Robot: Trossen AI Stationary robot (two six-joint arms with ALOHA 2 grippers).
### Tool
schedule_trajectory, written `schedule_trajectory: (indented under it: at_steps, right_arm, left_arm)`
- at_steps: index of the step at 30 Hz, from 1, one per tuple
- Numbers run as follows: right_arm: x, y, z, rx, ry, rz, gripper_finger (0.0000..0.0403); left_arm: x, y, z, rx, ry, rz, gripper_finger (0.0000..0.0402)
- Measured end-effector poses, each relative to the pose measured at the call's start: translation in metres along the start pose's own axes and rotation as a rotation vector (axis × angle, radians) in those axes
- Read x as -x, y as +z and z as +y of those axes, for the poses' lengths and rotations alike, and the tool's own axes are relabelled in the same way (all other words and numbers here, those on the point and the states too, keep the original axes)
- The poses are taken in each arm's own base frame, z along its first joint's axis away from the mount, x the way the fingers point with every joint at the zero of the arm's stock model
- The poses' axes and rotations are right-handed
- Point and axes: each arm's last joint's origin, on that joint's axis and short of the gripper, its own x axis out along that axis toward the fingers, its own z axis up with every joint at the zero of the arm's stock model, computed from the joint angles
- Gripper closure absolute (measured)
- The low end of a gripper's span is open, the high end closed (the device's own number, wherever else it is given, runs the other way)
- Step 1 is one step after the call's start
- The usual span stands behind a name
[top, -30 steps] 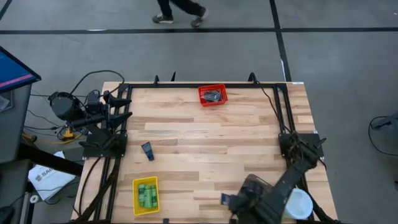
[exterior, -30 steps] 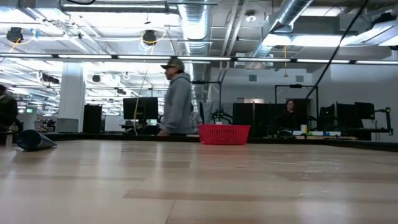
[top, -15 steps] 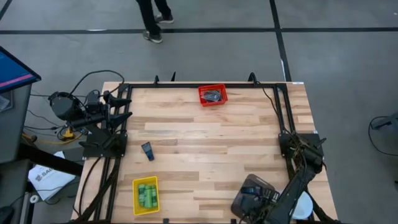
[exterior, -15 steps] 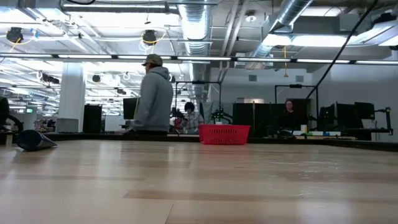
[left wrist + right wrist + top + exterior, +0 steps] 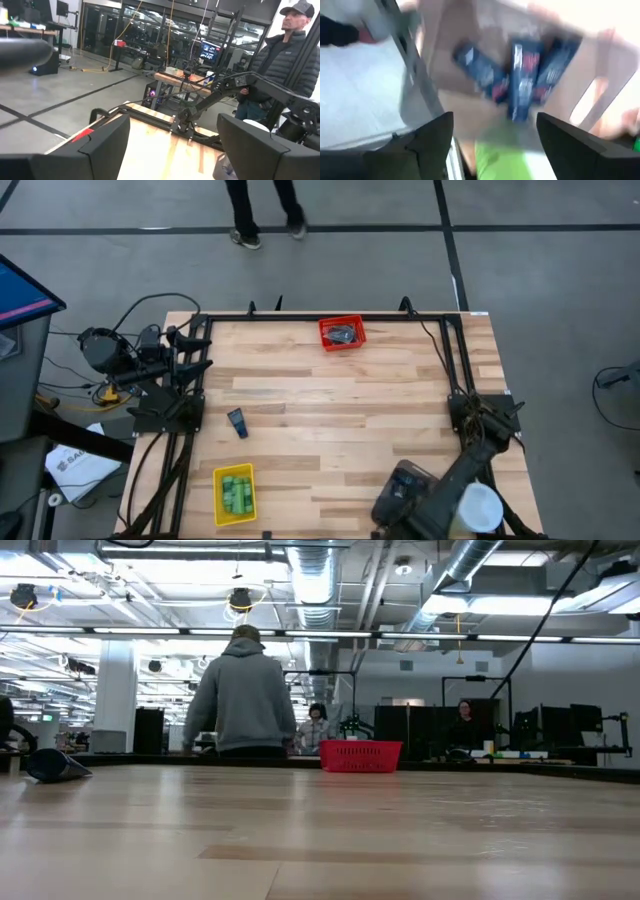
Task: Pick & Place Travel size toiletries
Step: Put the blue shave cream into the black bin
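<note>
The tubes are small, flat and light, soft-walled with a slick printed skin; a grip across the narrow middle of the body should hold best, since a pinch at the crimped end would likely slip; 3 show in the right wrist view, lying side by side and touching in a pale holder, blurred. 1 more tube lies alone near the bench's left edge, well apart from anything, easy to reach. The green bottles sit packed in the yellow bin by the front-left corner; they look stiffer and rounder, so they may roll. Dark items, too small to make out, lie in the red bin at the back edge.

The right gripper hangs over the front-right corner above the tubes, fingers apart and empty; the white tub crowds just beside its arm. The left gripper waits high above the left edge, fingers spread, empty.
</note>
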Motion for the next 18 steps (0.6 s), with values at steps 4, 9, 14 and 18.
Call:
schedule_trajectory:
  at_steps: [4,9,14,18]
  right_arm:
    - [0.016,0.03,-0.015,0.023,0.003,-0.114,0.0123]
    - [0.027,0.052,-0.029,0.021,0.0,-0.176,0.0123]
    - [0.028,0.062,-0.037,0.033,-0.002,-0.178,0.0122]
    - [0.028,0.063,-0.038,0.042,-0.003,-0.178,0.0122]
  left_arm:
    - [0.0,-0.007,0.002,0.059,0.028,0.046,0.0105]
    - [-0.003,-0.042,0.005,0.066,0.136,0.247,0.0105]
    - [-0.017,-0.083,-0.006,0.215,0.261,0.336,0.0105]
    - [-0.032,-0.119,-0.018,0.241,0.353,0.449,0.0108]
